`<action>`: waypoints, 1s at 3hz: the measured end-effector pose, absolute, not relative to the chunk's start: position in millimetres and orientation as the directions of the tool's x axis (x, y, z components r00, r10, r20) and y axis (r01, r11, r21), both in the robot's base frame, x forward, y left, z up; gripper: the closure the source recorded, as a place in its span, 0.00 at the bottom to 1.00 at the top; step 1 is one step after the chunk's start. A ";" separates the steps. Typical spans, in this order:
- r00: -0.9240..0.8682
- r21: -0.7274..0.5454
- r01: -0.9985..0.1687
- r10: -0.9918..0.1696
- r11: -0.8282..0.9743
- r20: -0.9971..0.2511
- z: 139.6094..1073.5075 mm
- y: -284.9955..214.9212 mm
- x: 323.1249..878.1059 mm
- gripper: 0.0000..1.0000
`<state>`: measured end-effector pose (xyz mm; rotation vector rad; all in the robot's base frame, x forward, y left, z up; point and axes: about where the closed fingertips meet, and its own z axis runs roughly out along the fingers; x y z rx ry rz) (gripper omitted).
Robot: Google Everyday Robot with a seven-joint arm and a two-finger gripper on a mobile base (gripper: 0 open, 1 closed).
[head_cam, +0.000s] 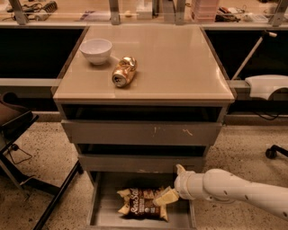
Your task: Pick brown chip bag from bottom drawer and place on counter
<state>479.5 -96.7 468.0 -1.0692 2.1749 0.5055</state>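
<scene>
The brown chip bag [141, 203] lies flat on the floor of the open bottom drawer [106, 212], white lettering up. My gripper [173, 183] reaches in from the right on a white arm. It is open: one cream finger [165, 196] rests at the bag's right end, the other points up by the drawer above. The bag is not lifted. The beige counter [175, 58] caps the grey cabinet above.
A white bowl [96, 49] and a crushed gold can [123, 72] sit on the counter's left half. A grey drawer front with white scratches [144, 132] stands out above the bottom drawer. A dark chair [15, 123] is at the left and a cluttered shelf [135, 11] behind.
</scene>
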 end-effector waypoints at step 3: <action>-0.489 0.075 -0.724 -0.435 0.685 -0.756 394.8 -73.2 537.2 0.00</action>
